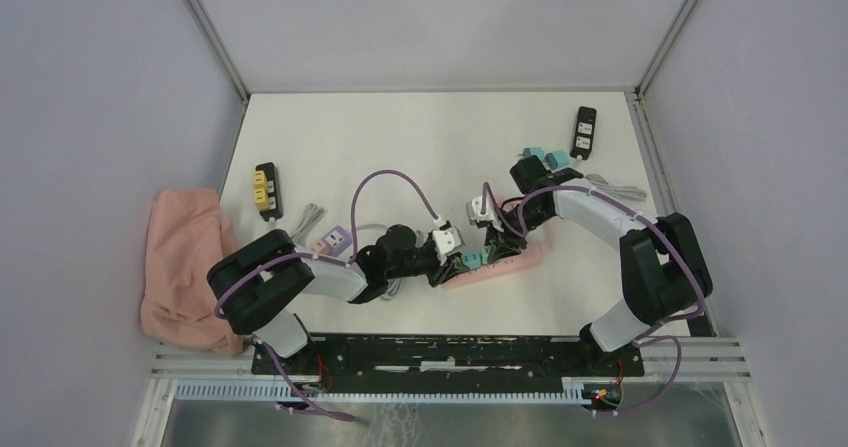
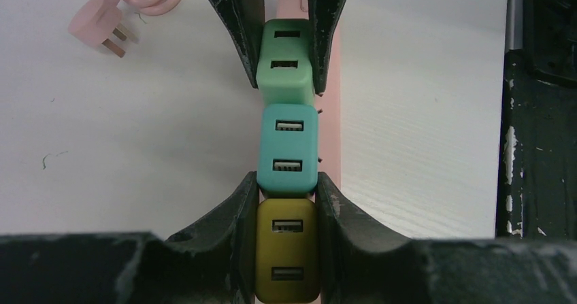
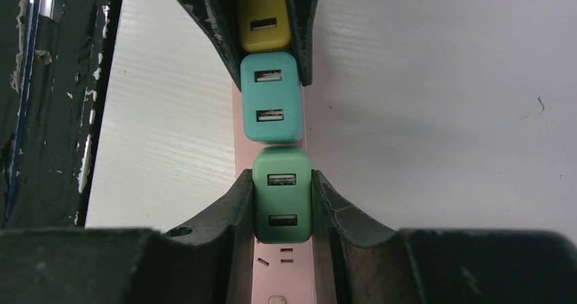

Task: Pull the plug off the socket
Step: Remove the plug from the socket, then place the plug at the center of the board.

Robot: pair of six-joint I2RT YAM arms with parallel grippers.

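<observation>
While left wrist shows pink wall plug (image 2: 102,25), right shows bare socket (image 3: 286,256).

A crumpled pink cloth (image 1: 185,267) lies at the white table's (image 1: 420,137) left edge. A black strip with yellow sockets (image 1: 266,189) sits nearby. A black rectangular socket strip (image 1: 585,131) lies near the far right corner.

White tbl (image 1: 400,137), grey walls (image 1: 100,87) (enclosed).

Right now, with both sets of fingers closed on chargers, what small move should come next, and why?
Probably ease the right fingers straight off the pink power strip to draw out the green charger, while the left fingers hold the yellow charger as an anchor. Both grips look closed, and all three chargers, the teal charger included, sit plugged in.
</observation>
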